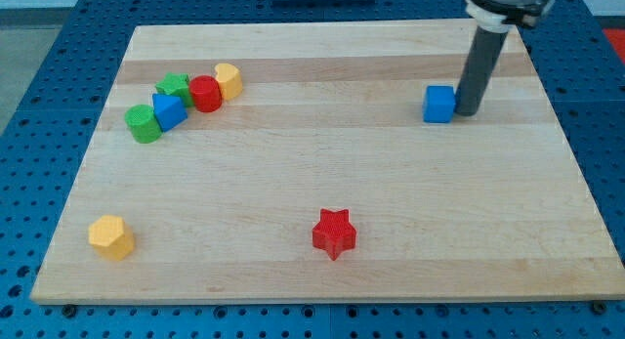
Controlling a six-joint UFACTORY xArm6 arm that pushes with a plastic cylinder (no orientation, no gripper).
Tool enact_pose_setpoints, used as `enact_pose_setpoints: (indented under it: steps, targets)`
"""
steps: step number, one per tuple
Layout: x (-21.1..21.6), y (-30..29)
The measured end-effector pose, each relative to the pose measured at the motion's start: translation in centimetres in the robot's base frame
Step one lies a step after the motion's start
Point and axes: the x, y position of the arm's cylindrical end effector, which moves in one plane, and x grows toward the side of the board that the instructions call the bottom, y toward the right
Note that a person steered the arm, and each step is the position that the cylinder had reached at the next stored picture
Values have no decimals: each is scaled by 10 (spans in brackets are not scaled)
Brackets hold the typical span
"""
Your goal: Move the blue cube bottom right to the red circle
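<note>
The blue cube [439,104] sits on the wooden board [322,163] at the view's upper right. My tip [468,112] stands right beside the cube's right side, touching or almost touching it. The red circle [205,93] lies at the view's upper left, in a tight cluster with other blocks, far from the cube.
Around the red circle: a yellow block [229,80] to its right, a green star [175,86] and a blue triangle [168,111] to its left, a green cylinder [144,123] farther left. A red star [334,233] lies bottom centre. A yellow hexagon [111,236] lies bottom left.
</note>
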Motion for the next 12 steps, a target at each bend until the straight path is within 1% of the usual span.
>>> enact_pose_setpoints:
  steps: [4,6,7,10,12]
  targets:
    - [0,-101]
    - [-16,-115]
    - [-18,-134]
    - [-18,-222]
    - [-16,-269]
